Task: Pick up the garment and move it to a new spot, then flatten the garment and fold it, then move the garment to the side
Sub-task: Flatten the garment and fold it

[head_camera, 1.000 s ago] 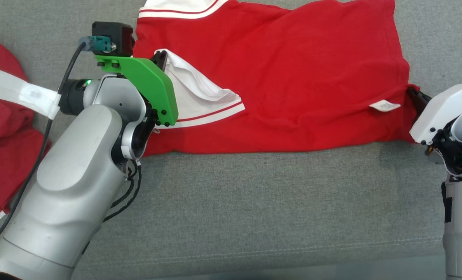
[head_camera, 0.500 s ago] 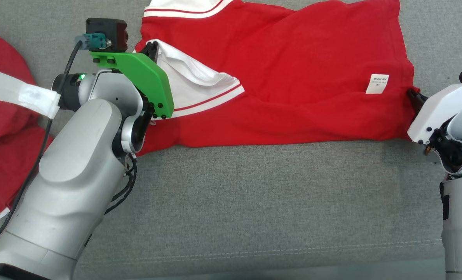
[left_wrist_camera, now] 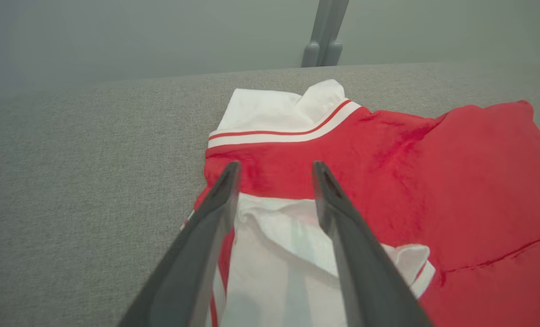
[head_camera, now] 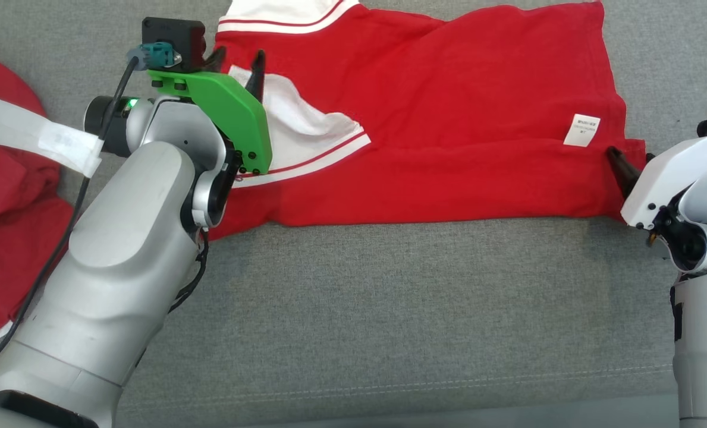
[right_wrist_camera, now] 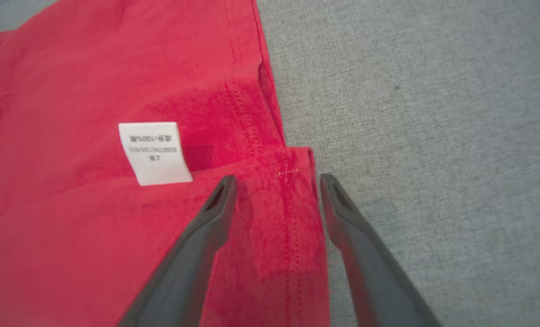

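The red garment [head_camera: 448,119] is seen spread across the grey upholstered surface [head_camera: 389,309], lying fairly flat, with a fold line running along its near half. A white sleeve [head_camera: 282,12] with a red stripe is found at its far left corner, and a white panel [head_camera: 305,131] trimmed in the same stripe is turned over onto the red cloth just below it.

The left hand [head_camera: 238,65] is placed over that left end. Its two dark fingers [left_wrist_camera: 215,213] are held clearly apart, and in the left wrist view the top edge of the white panel is seen between them. Nothing is pinched; the cloth lies slack beneath.

At the other end, the right hand [head_camera: 629,163] is set at the garment's near right corner. Its fingers [right_wrist_camera: 197,245] are spread wide as well. In the right wrist view the stitched hem corner is framed between them, and the outer finger is seen over bare grey fabric just beside the edge. No cloth is gripped here either.

A white care label [head_camera: 581,129] is seen lying flat on the red cloth, near the right hand. A second red garment [head_camera: 2,190] is bunched at the far left, apart from the spread one.
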You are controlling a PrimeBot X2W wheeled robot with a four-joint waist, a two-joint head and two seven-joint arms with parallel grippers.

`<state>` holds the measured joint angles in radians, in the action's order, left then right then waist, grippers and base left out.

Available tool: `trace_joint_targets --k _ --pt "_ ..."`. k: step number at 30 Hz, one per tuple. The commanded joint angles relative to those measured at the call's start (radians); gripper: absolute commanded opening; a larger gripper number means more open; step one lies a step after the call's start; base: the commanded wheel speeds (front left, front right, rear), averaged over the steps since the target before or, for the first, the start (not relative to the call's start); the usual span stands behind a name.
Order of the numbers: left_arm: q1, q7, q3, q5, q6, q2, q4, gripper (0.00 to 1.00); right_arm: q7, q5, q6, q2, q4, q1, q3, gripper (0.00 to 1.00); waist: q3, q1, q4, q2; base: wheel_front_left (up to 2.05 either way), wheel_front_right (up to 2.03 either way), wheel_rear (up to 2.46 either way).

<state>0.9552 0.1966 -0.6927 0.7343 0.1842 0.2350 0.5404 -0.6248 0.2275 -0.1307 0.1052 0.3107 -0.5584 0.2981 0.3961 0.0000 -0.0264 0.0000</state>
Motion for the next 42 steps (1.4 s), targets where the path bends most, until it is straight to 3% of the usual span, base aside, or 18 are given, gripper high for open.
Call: trace_joint_targets --k 1,10,19,27,42 --pt "0.011 -0.015 -0.006 -0.015 -0.008 0.009 0.009 1.00 -0.002 -0.009 0.000 0.010 -0.003 0.013 0.001 1.00 -0.007 0.0000 0.001 0.0000 0.00 0.00 0.00" --pt "-0.084 -0.142 -0.021 -0.069 0.006 0.081 -0.039 1.00 0.017 -0.032 0.000 0.011 -0.111 0.092 0.034 1.00 -0.050 0.0000 0.010 0.0000 0.00 0.00 0.00" --pt "-0.332 -0.216 -0.020 -0.062 0.095 0.158 -0.213 1.00 0.078 -0.037 0.000 -0.037 -0.231 0.195 0.020 1.00 -0.096 0.0000 0.007 0.0000 0.00 0.00 0.00" --pt "-0.421 -0.170 -0.054 -0.061 0.146 0.159 -0.259 1.00 0.121 -0.065 0.000 -0.044 -0.175 0.245 -0.008 1.00 -0.114 0.0000 0.018 0.0000 0.00 0.00 0.00" --pt "-0.428 -0.036 -0.098 -0.032 0.171 0.149 -0.216 1.00 0.136 -0.117 0.000 -0.034 -0.083 0.206 -0.020 1.00 -0.100 0.0000 0.013 0.0000 0.00 0.00 0.00"
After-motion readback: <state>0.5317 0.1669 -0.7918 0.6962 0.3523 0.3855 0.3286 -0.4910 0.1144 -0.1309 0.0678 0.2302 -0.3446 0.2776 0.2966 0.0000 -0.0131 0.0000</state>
